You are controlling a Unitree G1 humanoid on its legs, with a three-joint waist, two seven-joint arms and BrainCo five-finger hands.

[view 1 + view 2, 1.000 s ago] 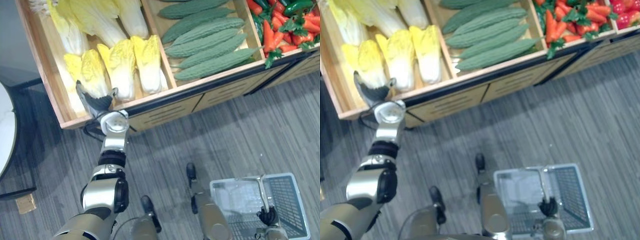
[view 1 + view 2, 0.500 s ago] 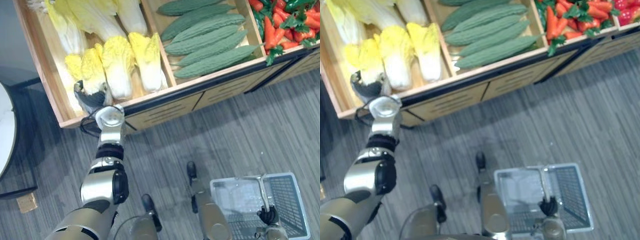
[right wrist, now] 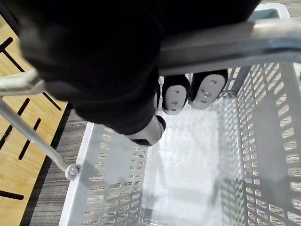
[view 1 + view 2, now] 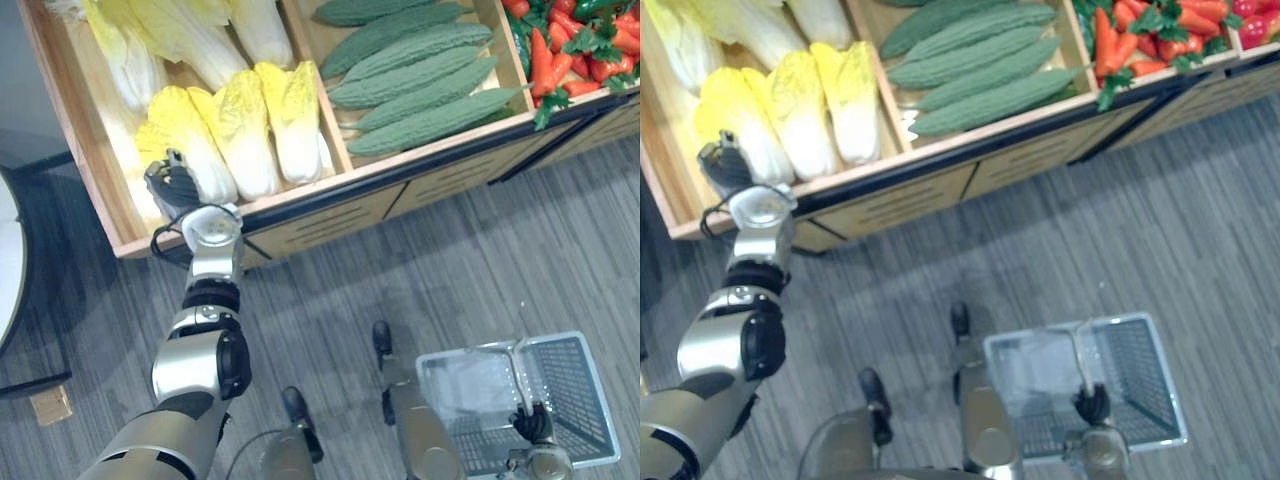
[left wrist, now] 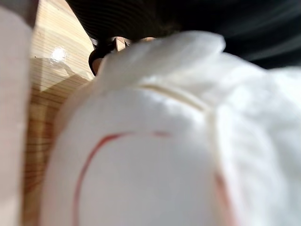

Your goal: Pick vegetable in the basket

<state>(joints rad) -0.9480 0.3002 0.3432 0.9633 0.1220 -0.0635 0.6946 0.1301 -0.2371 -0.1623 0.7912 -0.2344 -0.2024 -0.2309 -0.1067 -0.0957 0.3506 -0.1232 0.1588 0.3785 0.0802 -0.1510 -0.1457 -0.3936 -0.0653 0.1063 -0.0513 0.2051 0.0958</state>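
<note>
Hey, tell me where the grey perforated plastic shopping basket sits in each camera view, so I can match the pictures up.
Left eye view: grey perforated plastic basket in the lower right corner.
Right eye view: along the bottom, right of centre.
Right wrist view: its perforated walls seen from close up.
Left wrist view: faces a white cabbage base instead.
Shared landmark: the right hand curled round the metal handle.

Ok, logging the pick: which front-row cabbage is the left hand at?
The leftmost cabbage, beside the bin's left wall: the left hand is at its base; the middle cabbage and right cabbage lie farther right.
</note>
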